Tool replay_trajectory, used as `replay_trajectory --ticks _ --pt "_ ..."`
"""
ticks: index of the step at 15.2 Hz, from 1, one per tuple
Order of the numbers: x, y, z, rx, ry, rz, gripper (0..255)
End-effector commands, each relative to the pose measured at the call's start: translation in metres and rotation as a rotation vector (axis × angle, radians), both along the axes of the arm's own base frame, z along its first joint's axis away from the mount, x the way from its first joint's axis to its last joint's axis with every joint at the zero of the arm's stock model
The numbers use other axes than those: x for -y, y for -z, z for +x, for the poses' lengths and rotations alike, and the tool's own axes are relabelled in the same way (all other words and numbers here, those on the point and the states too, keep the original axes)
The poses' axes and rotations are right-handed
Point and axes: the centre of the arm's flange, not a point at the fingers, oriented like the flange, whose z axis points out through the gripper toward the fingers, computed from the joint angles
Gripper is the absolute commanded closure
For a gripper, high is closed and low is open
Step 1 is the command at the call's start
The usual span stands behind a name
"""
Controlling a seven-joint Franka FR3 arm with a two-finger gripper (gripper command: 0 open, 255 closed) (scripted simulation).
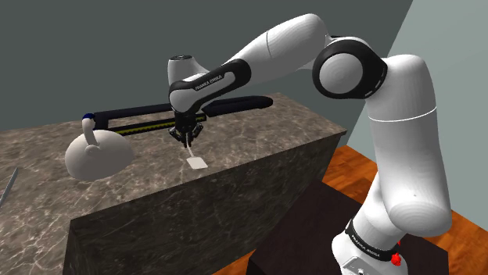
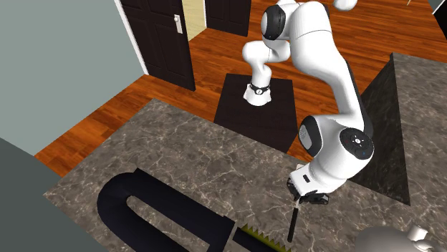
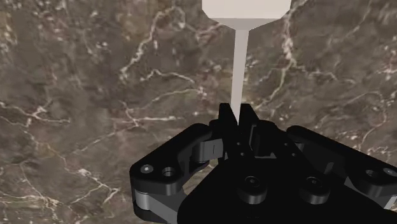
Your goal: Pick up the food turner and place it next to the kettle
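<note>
Brown marble counter with pale veins (image 1: 258,129), polished, square-edged. All-black two-finger gripper (image 1: 186,134), centre of shoulder view, clamped on thin shaft of white flat-bladed food turner (image 1: 196,162); small square blade low over the stone, contact not discernible. Rounded white kettle with upright handle (image 1: 94,155), left of frame, well apart from turner. Wrist view: straight pale shaft pinched between fingertips, broad blade beyond. Second exterior view: dark panelled doors (image 2: 168,43) upper left, orange plank floor (image 2: 93,136); turner rendered as slim dark rod, lower right.
</note>
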Motion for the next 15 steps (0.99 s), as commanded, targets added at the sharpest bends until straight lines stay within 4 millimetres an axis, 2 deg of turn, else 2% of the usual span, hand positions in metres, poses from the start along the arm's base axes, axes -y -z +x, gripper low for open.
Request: replay_trajectory --ticks 1,3,4,9,13,15 --pt "0.000 0.000 0.000 0.000 0.000 0.000 255" --pt "0.000 0.000 0.000 0.000 0.000 0.000 255" --pt "0.000 0.000 0.000 0.000 0.000 0.000 0" --pt "0.000 0.000 0.000 0.000 0.000 0.000 0" --pt "-0.001 -0.050 -0.003 0.000 0.000 0.000 0" --pt "-0.001 -0.050 -0.003 0.000 0.000 0.000 0"
